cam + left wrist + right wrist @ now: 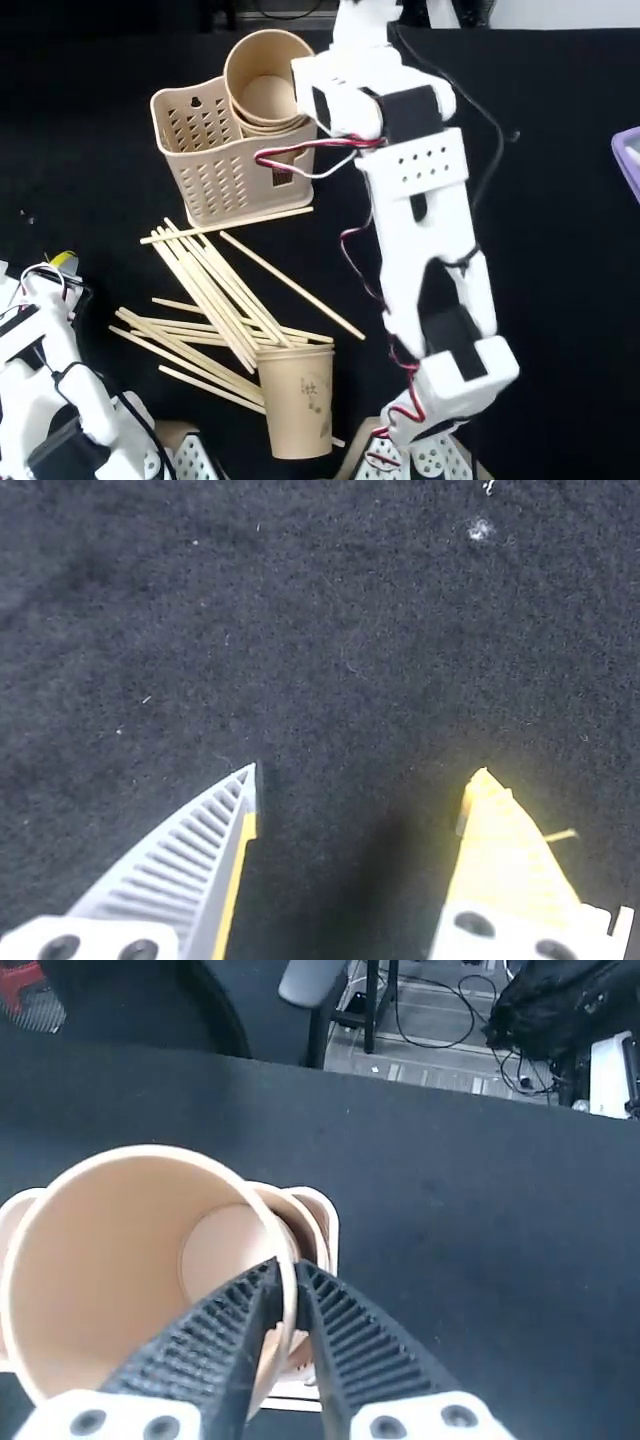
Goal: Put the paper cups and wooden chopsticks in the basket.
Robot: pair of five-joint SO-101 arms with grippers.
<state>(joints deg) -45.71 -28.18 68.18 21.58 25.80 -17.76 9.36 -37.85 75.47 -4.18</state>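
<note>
A beige slotted basket (205,160) stands at the back left of the black table. Nested paper cups (265,85) sit in it, the top one tilted up. My right gripper (288,1268) is shut on that top cup (120,1260), its black fingers pinching the rim from inside and outside above the basket (322,1210). Another paper cup (297,400) lies on its side near the front. Several wooden chopsticks (215,300) lie scattered between it and the basket. At the front left corner my left gripper (366,775) hangs open above bare black cloth.
The right arm (425,230) stretches from the front middle to the basket, beside the chopsticks. A purple object (628,155) pokes in at the right edge. White perforated parts (190,455) sit at the front edge near the lying cup.
</note>
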